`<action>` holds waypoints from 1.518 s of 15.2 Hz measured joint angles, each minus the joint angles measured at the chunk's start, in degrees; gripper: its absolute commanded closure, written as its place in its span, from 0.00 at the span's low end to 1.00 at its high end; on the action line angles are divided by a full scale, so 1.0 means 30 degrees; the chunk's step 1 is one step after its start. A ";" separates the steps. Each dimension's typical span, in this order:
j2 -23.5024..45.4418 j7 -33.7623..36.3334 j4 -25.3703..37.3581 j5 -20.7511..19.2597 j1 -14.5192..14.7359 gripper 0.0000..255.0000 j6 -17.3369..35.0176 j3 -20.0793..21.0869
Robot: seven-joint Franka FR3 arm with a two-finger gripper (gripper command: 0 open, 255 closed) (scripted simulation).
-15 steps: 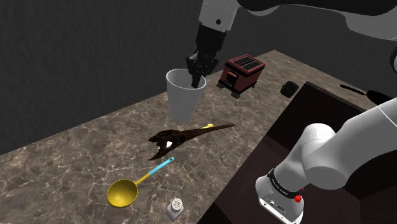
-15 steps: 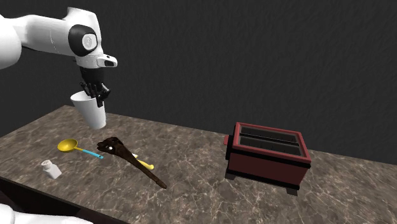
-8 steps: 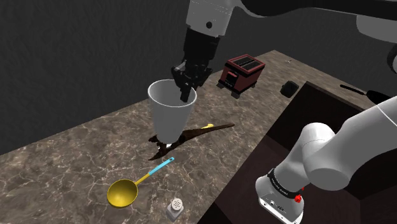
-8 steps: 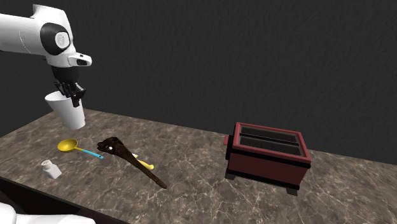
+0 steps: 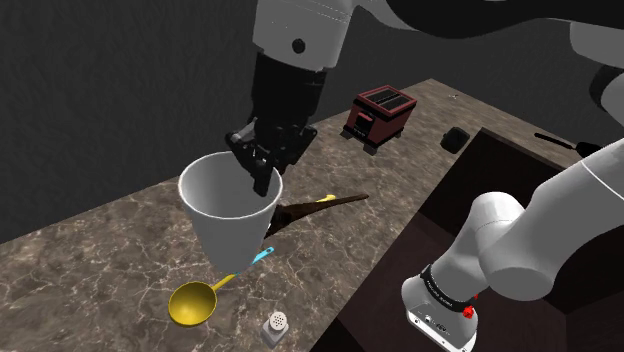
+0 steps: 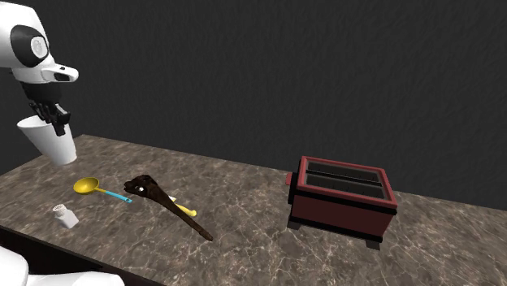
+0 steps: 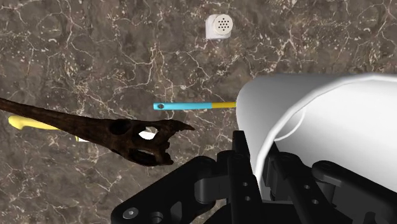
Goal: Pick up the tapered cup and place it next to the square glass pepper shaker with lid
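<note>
Gripper (image 5: 262, 176): pinching the cup's rim, one finger inside the wall and one outside.
Cup (image 5: 232, 222): white, tapered, mouth up, held in the air over the counter's (image 6: 244, 213) shaker end.
Shaker (image 5: 275, 325): upright by the counter's stand-side edge.
Ladle (image 5: 196, 300): yellow, lying between cup and shaker.

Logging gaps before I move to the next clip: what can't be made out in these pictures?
- Shoulder view: the white cup hides the dark long-snouted animal skull's head end and part of the yellow ladle's handle.
- Shoulder view: a small black object beyond the red toaster is too small to name.
- Wrist view: the cup is cut off by the picture's edge.
</note>
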 measured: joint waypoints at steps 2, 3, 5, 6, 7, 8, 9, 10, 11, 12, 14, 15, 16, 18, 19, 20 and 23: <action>0.0597 0.1027 0.0549 -0.0149 0.0344 1.00 0.0215 0.0650; 0.0822 0.1455 0.0814 -0.0224 0.0486 1.00 0.0240 0.0902; 0.1550 0.2544 0.1678 -0.0505 0.0856 1.00 0.0252 0.1546; 0.1909 0.3131 0.2120 -0.0667 0.1067 1.00 0.0241 0.1879; 0.2291 0.3632 0.2528 -0.0849 0.1250 1.00 0.0269 0.2160; 0.2853 0.4242 0.3241 -0.1147 0.1469 1.00 0.0150 0.2484; 0.3085 0.4563 0.3340 -0.1263 0.1609 1.00 0.0311 0.2660; 0.3139 0.4691 0.3187 -0.1287 0.1679 1.00 0.0530 0.2741; 0.3152 0.4723 0.2948 -0.1289 0.1708 1.00 0.0787 0.2775; 0.3138 0.4715 0.2747 -0.1277 0.1717 1.00 0.0977 0.2785; 0.3114 0.4707 0.2220 -0.1252 0.1753 1.00 0.1484 0.2824; 0.3124 0.4689 0.1986 -0.1248 0.1764 1.00 0.1729 0.2837; 0.3099 0.4657 0.1729 -0.1225 0.1769 1.00 0.1963 0.2842; 0.3099 0.4540 0.1295 -0.1200 0.1750 1.00 0.2385 0.2820; 0.3162 0.4481 0.1081 -0.1217 0.1738 1.00 0.2650 0.2811; 0.3148 0.4484 0.0752 -0.1198 0.1765 1.00 0.2965 0.2839; 0.3067 0.4379 -0.0115 -0.1115 0.1791 1.00 0.3755 0.2864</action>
